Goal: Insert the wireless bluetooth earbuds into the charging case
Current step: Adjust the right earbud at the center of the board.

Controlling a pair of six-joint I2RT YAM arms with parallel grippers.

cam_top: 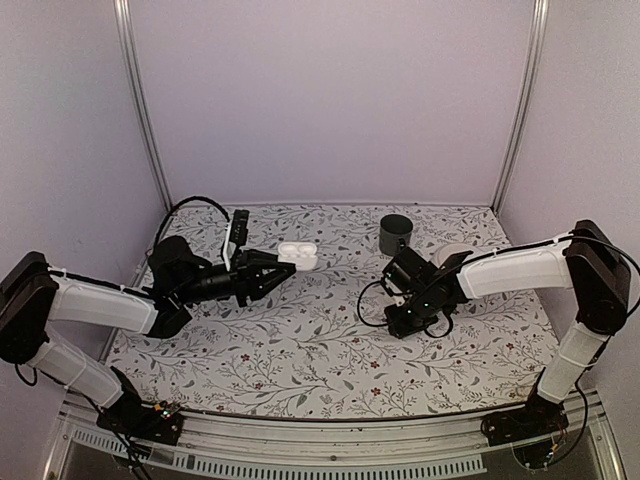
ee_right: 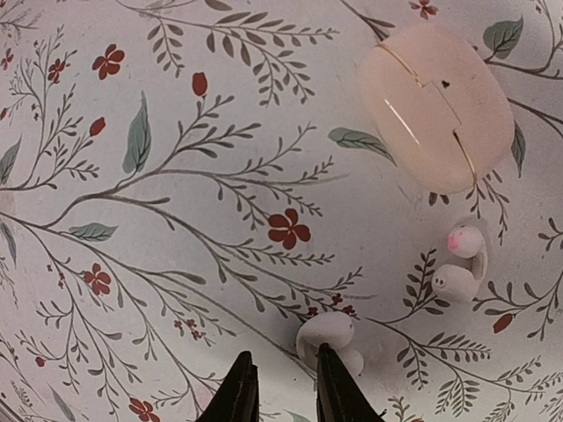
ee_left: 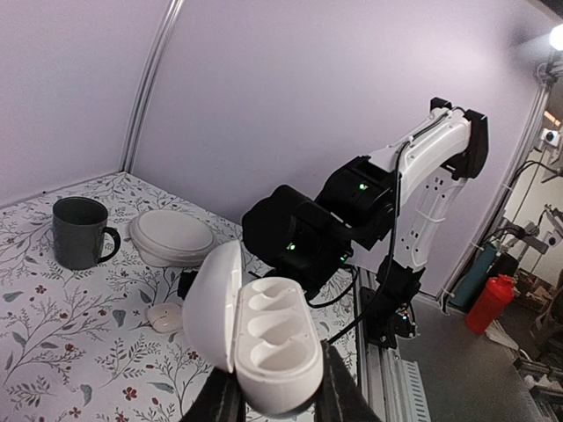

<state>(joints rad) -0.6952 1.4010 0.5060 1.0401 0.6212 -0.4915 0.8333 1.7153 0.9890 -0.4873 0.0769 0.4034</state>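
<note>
Wireless bluetooth earbuds, two small pieces in glossy white plastic. One earbud (ee_right: 327, 336) lies on the floral-printed tablecloth (ee_right: 176, 220), right of centre, just beyond the tips of my right gripper (ee_right: 280, 389). The second earbud (ee_right: 462, 265), pink-tipped, lies close beside it, near a pale oval closed pod (ee_right: 435, 105). The right gripper's fingers stand a narrow gap apart, with cloth showing between them and nothing held. My left gripper (ee_left: 281, 397) is clamped on the lower shell of the white rounded plastic charging case (ee_left: 273, 352), which is held above the table left of centre with its lid hinged open and its wells empty. I judge the earbuds light, hard and slick, and liable to squirt out of a pinch. I would grip each gently across the stem, not the rounded head.
</note>
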